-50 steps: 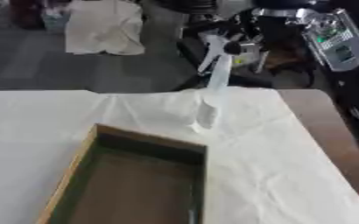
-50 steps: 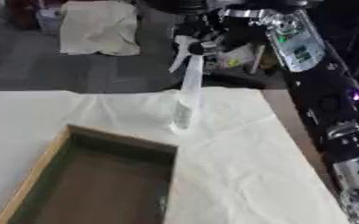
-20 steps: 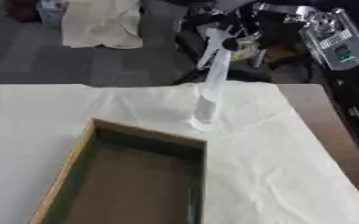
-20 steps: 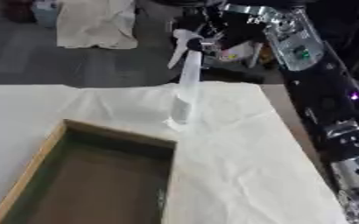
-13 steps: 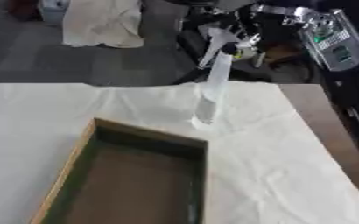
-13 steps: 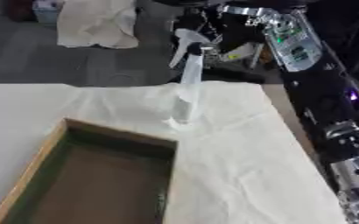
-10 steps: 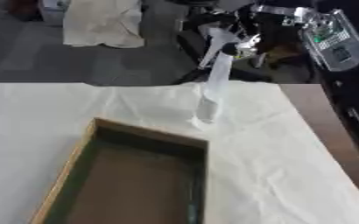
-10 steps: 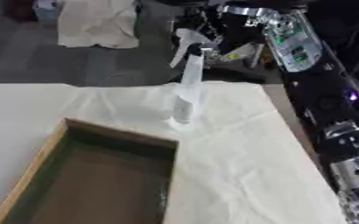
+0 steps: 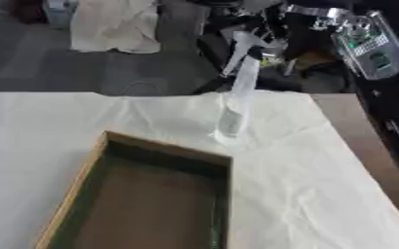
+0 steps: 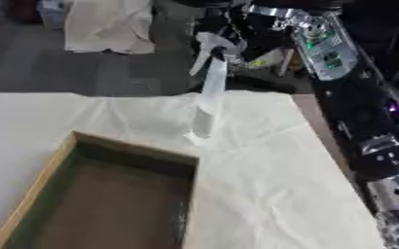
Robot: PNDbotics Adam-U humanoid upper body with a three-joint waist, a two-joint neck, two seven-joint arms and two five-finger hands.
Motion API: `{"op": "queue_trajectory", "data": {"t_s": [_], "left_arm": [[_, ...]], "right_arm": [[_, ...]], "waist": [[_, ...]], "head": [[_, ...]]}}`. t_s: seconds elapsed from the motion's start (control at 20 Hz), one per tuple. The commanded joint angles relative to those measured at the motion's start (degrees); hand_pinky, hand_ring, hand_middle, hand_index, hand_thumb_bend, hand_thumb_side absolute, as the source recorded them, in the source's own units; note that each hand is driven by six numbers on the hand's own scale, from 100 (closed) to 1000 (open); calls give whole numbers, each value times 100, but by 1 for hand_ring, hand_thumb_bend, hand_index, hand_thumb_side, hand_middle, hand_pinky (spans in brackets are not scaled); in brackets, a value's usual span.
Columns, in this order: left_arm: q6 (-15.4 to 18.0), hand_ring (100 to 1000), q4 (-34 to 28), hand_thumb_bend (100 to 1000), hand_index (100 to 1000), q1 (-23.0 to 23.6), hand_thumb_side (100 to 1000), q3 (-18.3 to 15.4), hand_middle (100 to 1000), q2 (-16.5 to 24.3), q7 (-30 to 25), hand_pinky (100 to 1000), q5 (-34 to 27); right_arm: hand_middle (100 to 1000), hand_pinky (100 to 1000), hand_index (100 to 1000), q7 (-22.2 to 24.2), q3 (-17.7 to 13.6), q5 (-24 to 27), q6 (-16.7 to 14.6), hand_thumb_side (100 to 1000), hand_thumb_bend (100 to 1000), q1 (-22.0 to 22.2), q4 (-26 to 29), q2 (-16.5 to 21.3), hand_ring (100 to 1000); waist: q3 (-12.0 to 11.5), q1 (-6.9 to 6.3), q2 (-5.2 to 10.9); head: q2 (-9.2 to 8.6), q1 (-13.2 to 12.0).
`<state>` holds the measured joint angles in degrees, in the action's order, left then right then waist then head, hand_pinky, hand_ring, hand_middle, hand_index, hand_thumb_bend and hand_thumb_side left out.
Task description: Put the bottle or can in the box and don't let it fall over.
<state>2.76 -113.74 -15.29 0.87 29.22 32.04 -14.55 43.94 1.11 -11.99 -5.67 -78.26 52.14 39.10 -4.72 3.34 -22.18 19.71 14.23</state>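
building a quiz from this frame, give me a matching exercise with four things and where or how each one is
Things:
1. spray bottle
2. wooden box
3. white cloth
4. right arm

Places or states:
A. spread over the table, wrinkled
B. comes in from the upper right
C. upright on the cloth, just beyond the box's far right corner
D. open and empty, at the lower left

Pairs: 1-C, 2-D, 3-A, 4-B

Clear glossy plastic bottle (image 9: 234, 104); matt wooden box (image 9: 148, 199) (dark inside); creased white cloth (image 9: 322, 185).
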Motion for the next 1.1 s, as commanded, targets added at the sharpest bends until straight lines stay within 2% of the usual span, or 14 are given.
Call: {"op": "queue_trajectory", "data": {"t_s": [0.05, 0.3, 0.55, 0.8, 1.05, 1.1], "left_arm": [[-27, 824, -85, 257, 781, -47, 875, -10, 854, 54, -12, 688, 28], [-43, 825, -85, 255, 781, -54, 876, -7, 854, 53, -26, 688, 36], [-47, 825, -85, 251, 781, -55, 876, -7, 854, 49, -34, 688, 41], [-45, 824, -85, 244, 780, -60, 875, -5, 854, 42, -47, 688, 46], [-47, 824, -85, 241, 780, -53, 875, -8, 854, 42, -49, 688, 49], [-47, 824, -85, 240, 780, -53, 875, -9, 854, 41, -48, 688, 48]], "right_arm": [[769, 747, 722, -36, -54, 70, 37, 178, 255, -131, 55, 113, 770], [748, 730, 705, -26, -39, 107, 76, 161, 240, -127, 67, 111, 748], [734, 724, 693, -14, -33, 100, 86, 100, 223, -129, 61, 101, 728], [731, 730, 691, 5, -31, 96, 71, 100, 221, -120, 49, 91, 723], [713, 740, 677, -13, -33, 92, 81, 100, 220, -128, 43, 80, 671], [704, 745, 670, -29, -36, 89, 90, 100, 215, -130, 42, 77, 624]], "waist": [[4, -16, 104], [0, -15, 97], [-11, -19, 91], [-17, -13, 83], [-26, -10, 79], [-27, -9, 79]], "head": [[-68, 0], [-73, -2], [-86, 6], [-101, 20], [-91, 21], [-89, 22]]}}
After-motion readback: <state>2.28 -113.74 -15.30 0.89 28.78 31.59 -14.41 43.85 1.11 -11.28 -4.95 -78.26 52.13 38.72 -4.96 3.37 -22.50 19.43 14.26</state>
